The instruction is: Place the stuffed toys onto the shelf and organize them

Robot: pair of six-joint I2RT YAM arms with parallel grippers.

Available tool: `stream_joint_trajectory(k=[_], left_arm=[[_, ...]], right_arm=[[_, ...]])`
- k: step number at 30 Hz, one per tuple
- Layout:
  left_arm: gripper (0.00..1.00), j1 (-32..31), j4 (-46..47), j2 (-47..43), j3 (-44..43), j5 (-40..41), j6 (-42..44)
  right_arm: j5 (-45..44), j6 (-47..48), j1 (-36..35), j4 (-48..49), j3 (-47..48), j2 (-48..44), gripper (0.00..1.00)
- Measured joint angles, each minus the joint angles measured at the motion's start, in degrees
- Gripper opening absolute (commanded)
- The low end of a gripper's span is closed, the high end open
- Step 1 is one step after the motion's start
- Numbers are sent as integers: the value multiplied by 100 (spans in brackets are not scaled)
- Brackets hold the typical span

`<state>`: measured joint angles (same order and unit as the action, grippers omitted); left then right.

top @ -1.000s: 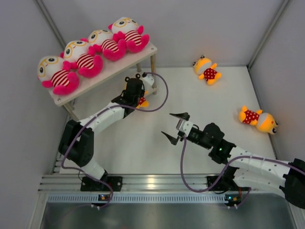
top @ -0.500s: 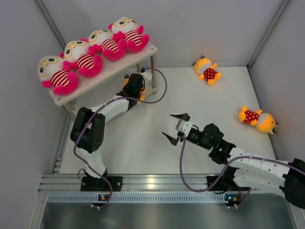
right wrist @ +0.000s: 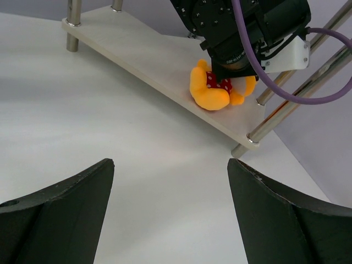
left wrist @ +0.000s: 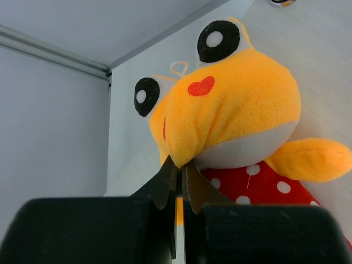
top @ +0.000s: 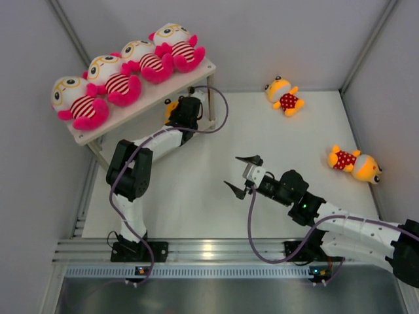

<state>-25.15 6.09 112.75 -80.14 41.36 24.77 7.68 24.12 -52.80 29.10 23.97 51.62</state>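
The white worktop (top: 216,190) carries the shelf (top: 177,82) in its far left corner. The shelf's top board is full: four large toys in striped shirts (top: 124,82) lie side by side along it. Each has its long axis across the board, white head to the back and pink legs toward the front edge. That part of the job looks done.

The left arm reaches in under the top board. Its claw (left wrist: 177,170) is clenched on a pinch of fabric on the face of a small yellow toy (left wrist: 236,110). In the right wrist view this toy (right wrist: 217,91) rests on the lower board (right wrist: 137,52), near the end with the silver legs. Its yellow limbs point out toward the open worktop and its head is hidden under the claw. Its long axis probably runs across the board, though that is hard to confirm. It is placed but not yet let go.

The right claw (top: 234,172) hangs released and empty over mid-worktop.

Two small toys are left on the worktop. One (top: 283,95) lies near the back wall, on a diagonal with its head far-left. The other (top: 353,163) lies by the right wall, roughly left to right with its head toward that wall.
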Motion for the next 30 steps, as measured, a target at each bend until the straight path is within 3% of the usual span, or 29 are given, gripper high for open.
stream_joint_trajectory(k=[3, 4, 7, 19, 30], left_arm=[[4, 0, 2, 2, 0, 55, -146], [26, 0, 2, 2, 0, 72, -186], [49, 0, 4, 2, -2, 162, -251], [50, -72, -20, -203, 4, 258, -184], [52, -651, -520, -817, 122, 39, -267]], right_arm=[[-17, 2, 0, -4, 0, -50, 85], [-20, 2, 0, -7, 0, -66, 84], [-35, 2, 0, -20, 0, -96, 85], [-46, -61, 0, -151, 2, -125, 85], [-144, -356, 0, -352, 39, -280, 90]])
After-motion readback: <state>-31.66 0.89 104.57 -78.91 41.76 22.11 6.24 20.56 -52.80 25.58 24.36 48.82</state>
